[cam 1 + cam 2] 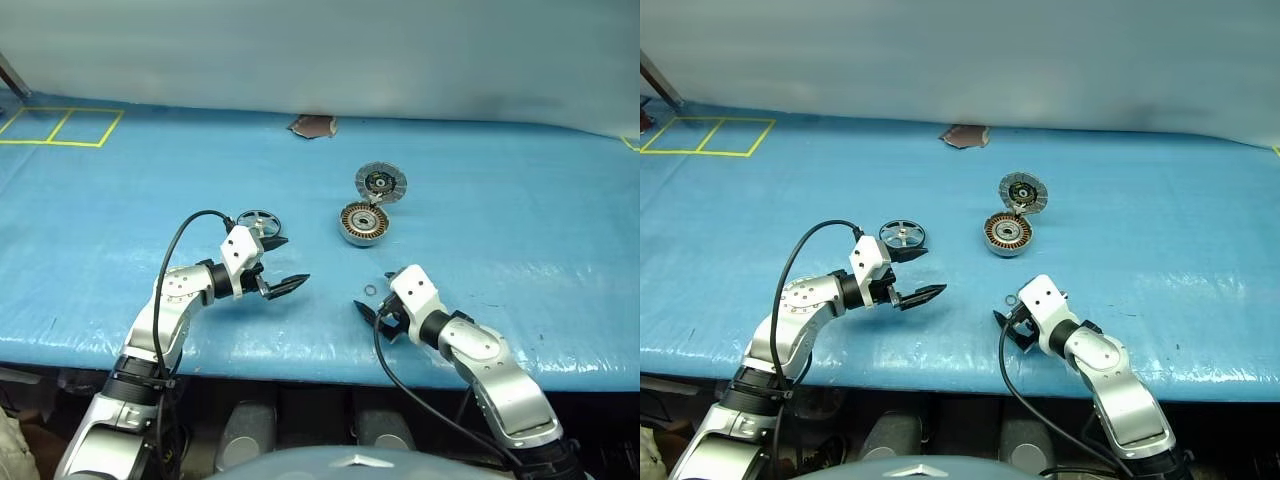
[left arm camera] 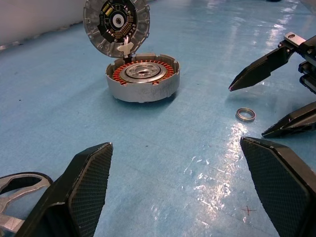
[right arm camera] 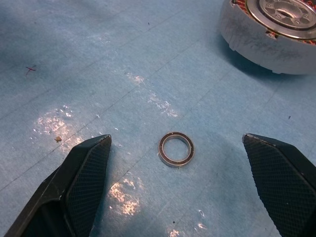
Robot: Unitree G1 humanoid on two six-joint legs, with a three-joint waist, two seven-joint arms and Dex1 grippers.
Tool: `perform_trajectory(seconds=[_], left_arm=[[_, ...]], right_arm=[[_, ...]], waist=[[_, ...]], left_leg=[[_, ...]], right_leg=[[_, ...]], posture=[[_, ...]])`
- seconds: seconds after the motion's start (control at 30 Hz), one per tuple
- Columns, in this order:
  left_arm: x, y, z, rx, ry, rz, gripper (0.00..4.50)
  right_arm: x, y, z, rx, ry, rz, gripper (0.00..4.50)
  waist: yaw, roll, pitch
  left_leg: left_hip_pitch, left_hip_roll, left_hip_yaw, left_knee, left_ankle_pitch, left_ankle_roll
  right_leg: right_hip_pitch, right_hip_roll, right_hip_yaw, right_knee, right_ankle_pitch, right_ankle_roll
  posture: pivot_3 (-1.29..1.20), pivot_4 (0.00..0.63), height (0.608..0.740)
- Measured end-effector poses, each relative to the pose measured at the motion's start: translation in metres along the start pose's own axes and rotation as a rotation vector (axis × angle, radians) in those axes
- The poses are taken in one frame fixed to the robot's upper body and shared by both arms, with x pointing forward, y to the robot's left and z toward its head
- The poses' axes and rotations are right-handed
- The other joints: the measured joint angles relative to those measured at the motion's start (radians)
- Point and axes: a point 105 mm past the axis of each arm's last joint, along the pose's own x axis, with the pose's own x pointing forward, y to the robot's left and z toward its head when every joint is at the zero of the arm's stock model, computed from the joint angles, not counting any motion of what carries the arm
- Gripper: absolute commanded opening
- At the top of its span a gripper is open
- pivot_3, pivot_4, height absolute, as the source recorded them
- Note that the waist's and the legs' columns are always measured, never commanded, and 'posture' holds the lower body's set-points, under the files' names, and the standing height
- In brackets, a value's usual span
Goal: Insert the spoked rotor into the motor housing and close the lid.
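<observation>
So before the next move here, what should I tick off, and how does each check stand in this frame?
1. Lid swung open, standing up at the far edge of the motor housing: ok.
2. Housing cavity free for the part, windings and centre exposed: ok.
3. Spoked rotor lying flat on the blue table cover, unheld, beside the left gripper: ok.
4. Left gripper open, nothing between its fingers: ok.
5. Right gripper open, empty: ok.
6. Small loose ring lying between the right gripper's fingers, in place to be picked: ok.
</observation>
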Motion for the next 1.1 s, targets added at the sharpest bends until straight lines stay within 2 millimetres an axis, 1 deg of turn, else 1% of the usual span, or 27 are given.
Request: perform_trajectory(seconds=[0.23,0.33,0.37,0.43,0.5,0.57,0.63,0.67,0.73,0.77,0.83,0.9,0.97,1.1], left_arm=[[0.001,-0.002,0.0,-0.002,-0.003,-0.012,4.5],[0.001,-0.002,0.0,-0.002,-0.003,-0.013,4.5],[0.001,-0.002,0.0,-0.002,-0.003,-0.013,4.5],[0.001,-0.002,0.001,-0.001,-0.005,-0.014,4.5],[0.001,-0.002,0.001,-0.001,-0.005,-0.014,4.5],[0.0,-0.001,0.001,0.001,-0.003,-0.013,4.5],[0.0,0.0,0.001,0.005,-0.001,-0.009,4.5],[0.0,0.0,0.001,0.007,0.0,-0.008,4.5],[0.0,0.0,0.001,0.008,0.0,-0.008,4.5],[-0.003,0.002,0.0,0.005,0.002,0.011,4.5],[-0.006,0.002,-0.003,-0.003,0.003,0.034,4.5],[-0.009,-0.001,-0.01,-0.024,0.014,0.053,4.5],[-0.011,-0.003,-0.016,-0.042,0.024,0.073,4.5],[-0.013,-0.006,-0.016,-0.041,0.018,0.084,4.5]], right_arm=[[0.001,-0.001,-0.001,0.017,0.005,-0.024,4.49],[0.004,-0.003,0.007,0.047,-0.039,-0.055,4.49],[0.006,-0.007,0.015,0.048,-0.068,-0.069,4.49],[0.009,-0.018,0.044,0.0,-0.153,-0.087,4.49],[0.008,-0.027,0.078,-0.088,-0.238,-0.081,4.49],[0.01,-0.031,0.096,-0.144,-0.273,-0.062,4.49],[0.019,-0.033,0.106,-0.207,-0.258,-0.018,4.49],[0.026,-0.035,0.107,-0.24,-0.231,0.007,4.49],[0.031,-0.038,0.105,-0.255,-0.202,0.018,4.49],[0.046,-0.034,0.097,-0.334,-0.113,0.096,4.49],[0.058,-0.035,0.095,-0.442,-0.026,0.164,4.49],[0.063,-0.04,0.095,-0.51,0.028,0.203,4.49],[0.068,-0.04,0.094,-0.569,0.073,0.255,4.49],[0.077,-0.046,0.088,-0.642,0.16,0.323,4.49]], waist=[[0.001,0.0,0.0],[-0.001,0.0,0.0],[-0.002,0.0,0.0],[-0.006,0.0,0.0],[-0.005,0.0,0.0],[-0.004,-0.001,0.0],[-0.004,-0.001,0.0],[-0.004,-0.001,0.0],[-0.002,-0.001,0.0],[-0.007,-0.001,0.001],[-0.018,-0.001,0.001],[-0.017,-0.001,0.001],[-0.016,-0.001,0.001],[-0.014,-0.002,0.001]], left_leg=[[0.0,0.0,0.0,0.0,0.0,0.0],[0.0,0.0,0.0,0.0,0.0,0.0],[0.0,0.0,0.0,0.0,0.0,0.0],[0.0,0.0,0.001,0.001,0.0,0.0],[0.0,0.0,0.001,0.001,0.0,0.0],[0.0,0.0,0.0,0.0,0.0,0.0],[0.0,0.0,0.0,-0.001,0.0,0.0],[0.0,0.0,0.0,-0.001,0.0,0.0],[0.0,0.0,0.0,-0.001,0.0,0.0],[0.0,0.0,0.002,-0.002,0.0,0.0],[0.0,0.0,0.002,-0.001,0.0,0.001],[0.0,0.001,0.001,-0.001,0.0,0.001],[0.0,0.001,0.001,-0.001,0.0,0.0],[0.0,0.0,0.001,-0.001,0.0,0.0]], right_leg=[[0.0,0.0,0.0,0.0,0.0,0.0],[0.0,0.0,0.0,0.0,0.0,0.0],[0.0,0.0,0.0,0.0,0.0,0.0],[-0.001,0.0,0.0,0.0,0.0,0.001],[0.0,0.0,0.0,0.0,0.0,0.001],[0.0,0.0,-0.001,0.0,0.0,0.001],[0.0,0.0,0.0,0.0,0.0,0.0],[-0.001,0.0,0.0,-0.001,0.0,0.0],[0.0,0.0,-0.001,-0.001,0.0,0.0],[-0.002,0.0,0.0,-0.001,0.001,0.0],[-0.001,0.0,0.0,0.0,0.001,0.0],[-0.001,0.0,-0.001,0.0,0.001,0.0],[-0.001,0.0,-0.001,0.0,0.001,0.0],[-0.001,0.0,0.0,-0.001,0.001,0.0]], posture=[[0.0,0.15,0.74],[0.0,0.15,0.74],[0.0,0.15,0.74],[0.0,0.15,0.74],[0.0,0.15,0.74],[0.0,0.15,0.74],[0.0,0.15,0.74],[0.0,0.15,0.74],[0.0,0.15,0.74],[0.0,0.15,0.74],[0.0,0.15,0.74],[0.0,0.15,0.74],[0.0,0.15,0.74],[0.0,0.15,0.74]])
